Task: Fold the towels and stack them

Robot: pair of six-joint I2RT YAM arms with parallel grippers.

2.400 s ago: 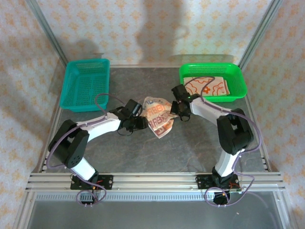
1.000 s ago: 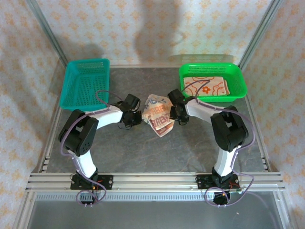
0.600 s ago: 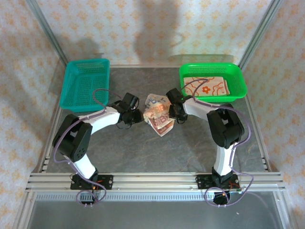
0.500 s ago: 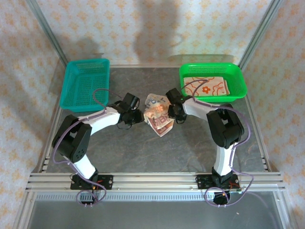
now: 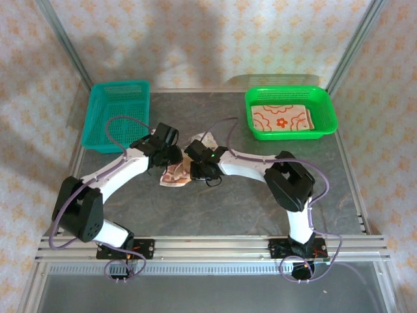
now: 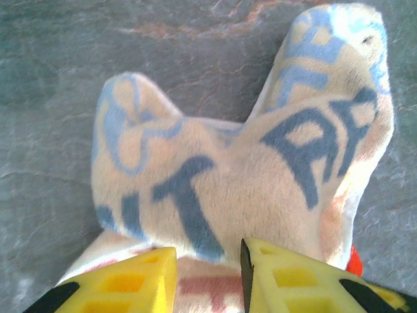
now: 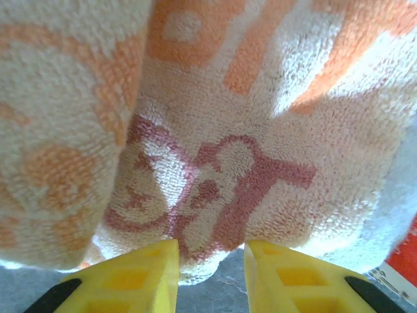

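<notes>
A cream and orange towel (image 5: 177, 173) with printed letters lies bunched on the grey table, between the two grippers at left of centre. My left gripper (image 5: 172, 156) is part open on one side of it; in the left wrist view the towel (image 6: 260, 169) rises in two humps beyond the yellow fingers, with cloth filling the gap in the gripper (image 6: 208, 251). My right gripper (image 5: 197, 169) is part open on the other side; the towel (image 7: 215, 130) hangs over its fingers, its edge dipping into the gripper (image 7: 210, 244). A folded towel (image 5: 282, 117) lies flat in the green basket (image 5: 326, 107).
A teal mesh basket (image 5: 117, 117) stands at the back left, close behind the left arm. Metal frame posts run up both back corners. Bare grey table (image 5: 247, 208) spreads in front of the arms and to the right.
Both grippers have swung left with the towel. The right gripper travelled furthest, carrying its side of the cloth across towards the left gripper, so the towel is now more bunched.
</notes>
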